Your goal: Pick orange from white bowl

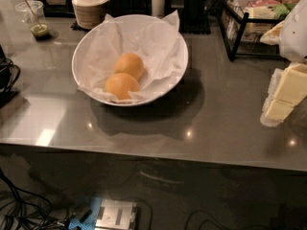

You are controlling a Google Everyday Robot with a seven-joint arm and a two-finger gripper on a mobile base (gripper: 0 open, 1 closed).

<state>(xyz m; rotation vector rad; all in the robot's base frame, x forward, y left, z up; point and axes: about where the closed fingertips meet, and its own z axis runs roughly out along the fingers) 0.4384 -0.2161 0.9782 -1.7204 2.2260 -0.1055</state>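
Note:
The white bowl (96,42) is large, wide and shallow, lined with crumpled white paper, and sits on the grey counter left of centre. Two oranges lie in it, touching: one (129,64) further back and one (122,86) nearer the front rim. My gripper (280,102) is at the right edge of the view, cream-coloured under a white arm (295,28). It hangs high above the counter, well to the right of the bowl, and holds nothing that I can see.
A small ribbed beige lidded container (89,6) stands behind the bowl. A clear cup with green sauce (36,20) is at back left. Dark holders (194,8) and a black wire rack (249,25) line the back. The counter's front edge (144,152) runs across the lower view.

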